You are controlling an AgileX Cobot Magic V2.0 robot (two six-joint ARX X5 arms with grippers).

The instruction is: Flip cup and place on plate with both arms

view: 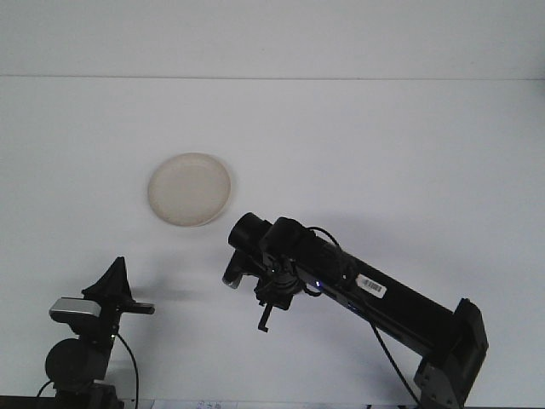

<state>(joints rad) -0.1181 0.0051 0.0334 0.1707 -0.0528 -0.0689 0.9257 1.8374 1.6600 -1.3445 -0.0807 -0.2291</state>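
A round cream plate (189, 189) lies flat on the white table (383, 153), left of centre. My right arm reaches from the lower right corner toward the middle, and its right gripper (248, 298) hangs just below and right of the plate, pointing down. Its two fingers (232, 274) stand apart, so it is open, and I see nothing between them. No cup shows in this view; the dark wrist and arm may hide it. My left gripper (115, 285) rests at the lower left, well below the plate, seen from behind as a dark triangular shape.
The table's far edge meets a pale wall along the top of the view. A cable loops over the right arm (375, 294). The left arm's base (77, 362) stands at the bottom left corner.
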